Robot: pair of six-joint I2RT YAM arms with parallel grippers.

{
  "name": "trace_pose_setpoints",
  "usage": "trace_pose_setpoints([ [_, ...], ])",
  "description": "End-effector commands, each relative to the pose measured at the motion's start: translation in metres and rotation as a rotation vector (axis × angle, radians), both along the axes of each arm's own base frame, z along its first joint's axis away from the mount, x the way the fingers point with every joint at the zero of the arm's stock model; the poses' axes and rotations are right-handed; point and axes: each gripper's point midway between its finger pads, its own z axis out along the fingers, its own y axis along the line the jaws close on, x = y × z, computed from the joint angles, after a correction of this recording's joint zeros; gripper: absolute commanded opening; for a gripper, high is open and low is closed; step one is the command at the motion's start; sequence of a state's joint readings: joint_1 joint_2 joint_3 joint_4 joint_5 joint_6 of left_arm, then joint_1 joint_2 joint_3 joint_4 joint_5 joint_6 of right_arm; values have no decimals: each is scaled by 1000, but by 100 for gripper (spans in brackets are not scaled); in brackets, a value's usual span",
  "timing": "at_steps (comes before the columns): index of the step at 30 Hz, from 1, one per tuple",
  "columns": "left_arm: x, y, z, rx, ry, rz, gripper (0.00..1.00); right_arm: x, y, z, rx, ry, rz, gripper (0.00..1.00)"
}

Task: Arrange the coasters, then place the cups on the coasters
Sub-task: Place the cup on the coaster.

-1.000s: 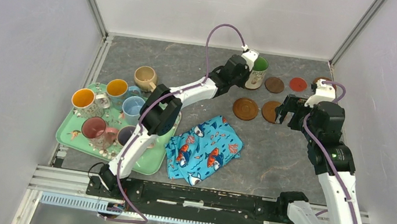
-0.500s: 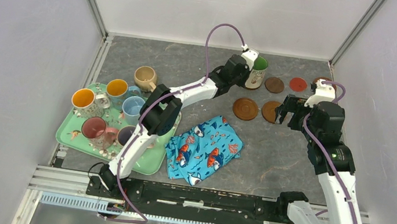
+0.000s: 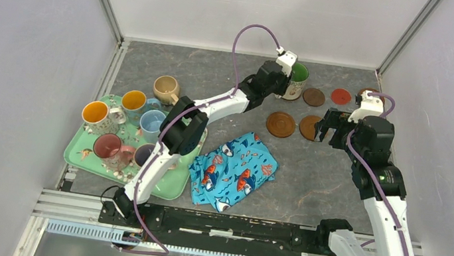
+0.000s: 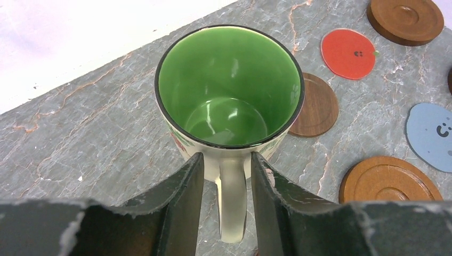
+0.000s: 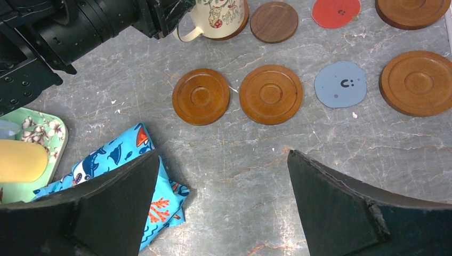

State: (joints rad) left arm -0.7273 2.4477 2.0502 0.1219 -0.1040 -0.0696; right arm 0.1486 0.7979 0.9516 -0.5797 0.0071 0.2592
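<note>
Left fingers [image 4: 193,173] have loosened and now stand slightly apart on both sides of the mug [image 4: 229,80] handle. The mug rests on a brown coaster [image 5: 242,28]. Right fingers [image 5: 122,197] are wide open, empty.

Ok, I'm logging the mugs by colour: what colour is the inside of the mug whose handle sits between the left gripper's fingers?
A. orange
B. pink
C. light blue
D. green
D: in the left wrist view, the cup whose handle lies between the fingers of the left gripper is plainly green inside, with a cream outer wall.
</note>
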Motion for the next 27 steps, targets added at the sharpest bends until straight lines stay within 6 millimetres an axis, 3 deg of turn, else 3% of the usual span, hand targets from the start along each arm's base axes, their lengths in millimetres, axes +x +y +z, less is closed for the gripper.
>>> trace_pose_setpoints([
  [1, 6, -3, 47, -33, -134, -5, 46, 2, 1, 6, -10, -30, 11, 98],
  [5, 4, 0, 50, -34, -138, 4, 53, 2, 1, 6, -9, -28, 10, 98],
  [11, -1, 8, 59, -42, -149, 14, 73, 2, 2, 5, -5, -29, 13, 98],
  [18, -7, 18, 73, -47, -160, 33, 84, 4, 2, 4, -5, -31, 14, 98],
  [27, -31, 50, 103, -95, -130, 110, 99, 11, 3, -7, -2, -14, 11, 98],
])
